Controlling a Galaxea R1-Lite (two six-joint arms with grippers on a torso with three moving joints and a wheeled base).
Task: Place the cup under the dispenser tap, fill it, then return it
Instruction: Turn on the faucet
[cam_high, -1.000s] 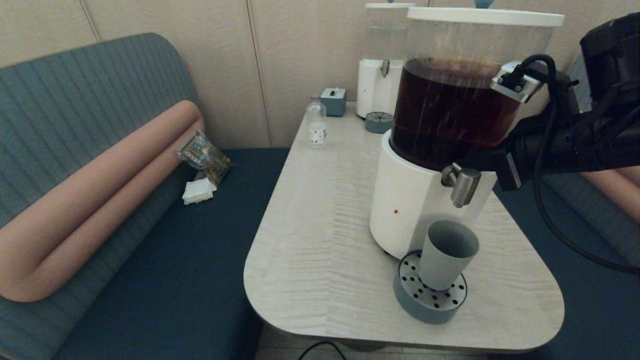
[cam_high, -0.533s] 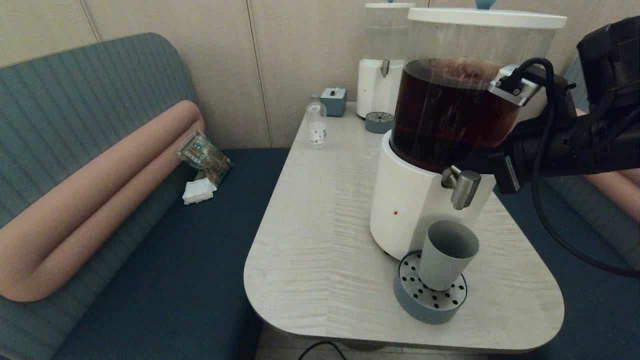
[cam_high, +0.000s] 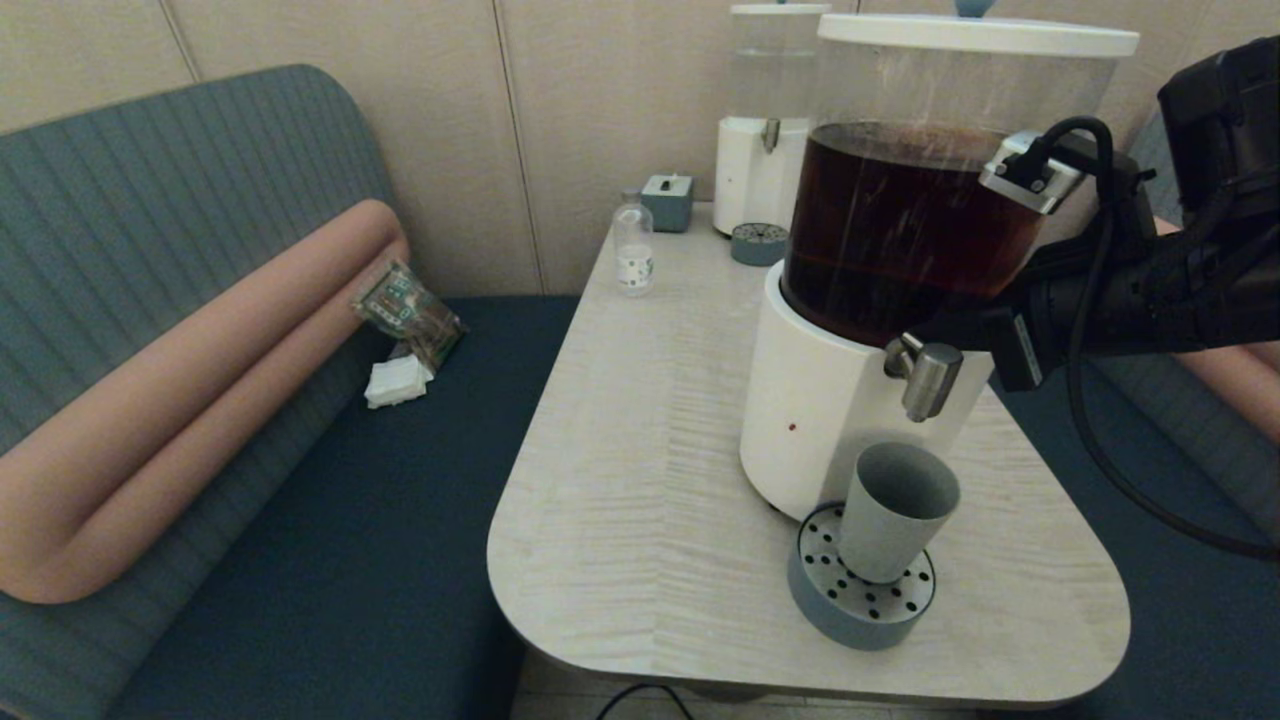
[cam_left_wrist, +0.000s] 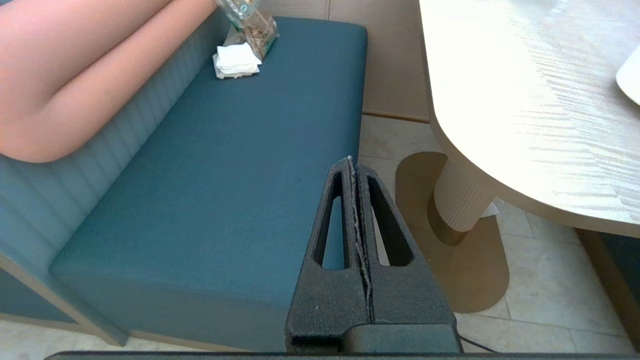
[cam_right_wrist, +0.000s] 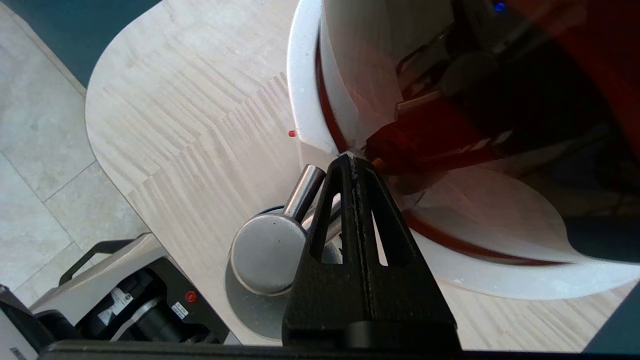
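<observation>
The grey-blue cup (cam_high: 895, 520) stands upright on the round perforated drip tray (cam_high: 860, 605), right under the steel dispenser tap (cam_high: 925, 378). No dark liquid shows inside it. The tap juts from the white base of the large dispenser (cam_high: 820, 400), whose tank holds dark brown liquid. My right gripper (cam_high: 945, 327) is shut, with nothing between its fingers. Its tip rests against the dispenser just above the tap's stem. In the right wrist view the gripper (cam_right_wrist: 352, 159) lies beside the tap (cam_right_wrist: 267, 245). My left gripper (cam_left_wrist: 352, 161) hangs shut and empty off the table, over the bench edge.
On the pale wooden table (cam_high: 650, 450) stand a second clear-tank dispenser (cam_high: 765, 150), its small tray (cam_high: 758, 243), a small clear bottle (cam_high: 633, 250) and a grey-blue box (cam_high: 667, 203). A blue bench (cam_high: 300, 520) with a snack packet (cam_high: 405, 310) lies left.
My right arm has shifted only slightly at the tap. The big dispenser has not moved. The cup stays put.
</observation>
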